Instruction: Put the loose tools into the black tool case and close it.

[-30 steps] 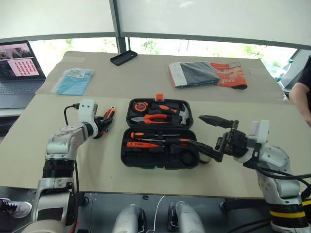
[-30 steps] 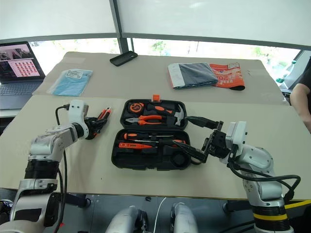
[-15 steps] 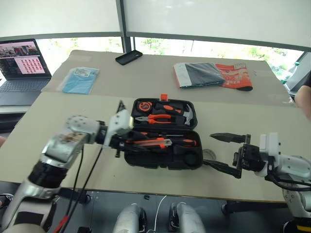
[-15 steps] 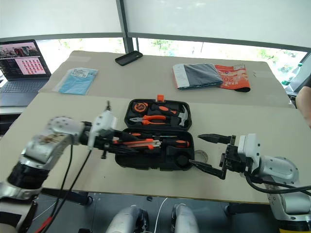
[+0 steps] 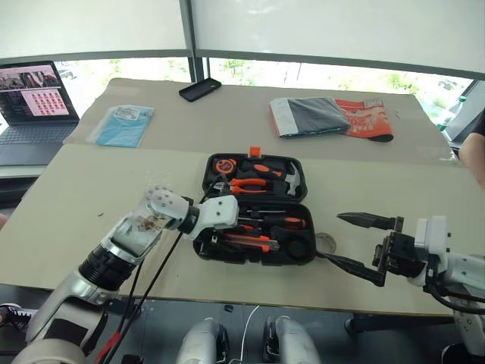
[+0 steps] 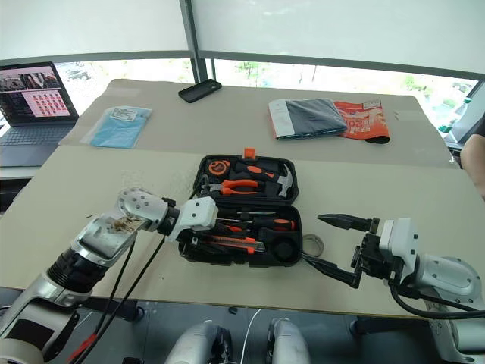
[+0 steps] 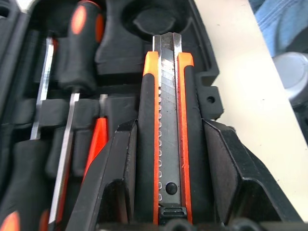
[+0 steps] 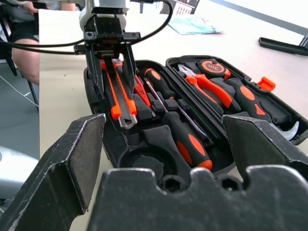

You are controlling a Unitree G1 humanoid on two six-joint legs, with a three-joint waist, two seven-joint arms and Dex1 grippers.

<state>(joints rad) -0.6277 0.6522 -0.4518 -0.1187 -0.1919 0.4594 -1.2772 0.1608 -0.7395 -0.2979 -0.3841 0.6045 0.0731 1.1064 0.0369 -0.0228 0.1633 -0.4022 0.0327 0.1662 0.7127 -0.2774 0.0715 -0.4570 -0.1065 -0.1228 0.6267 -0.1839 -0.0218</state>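
The black tool case [image 5: 255, 260] lies open in the middle of the table. Its near half holds two orange-and-black screwdrivers [image 5: 274, 222] and a slim orange tool [image 7: 98, 139]. My left gripper [image 5: 229, 230] is shut on the black-orange utility knife [image 5: 254, 242] and holds it low over that near half, lengthwise between the fingers [image 7: 115, 183]. A small grey tape roll [image 5: 326, 243] lies on the table just right of the case. My right gripper [image 5: 332, 236] hangs open beside it, its fingers [image 8: 72, 163] wide apart and pointing at the case.
Pliers [image 5: 244, 183], a hammer and a tape measure fill the far half of the case. At the back lie a black phone [image 5: 200, 89], a blue packet [image 5: 125, 125] and a grey-and-orange booklet [image 5: 330, 115]. A laptop [image 5: 34, 95] stands far left. A person's arm [image 5: 475, 155] shows at the right edge.
My left gripper has swung from the table left of the case to over its near half, turning the knife with it. My right gripper has drawn back to the right, still open.
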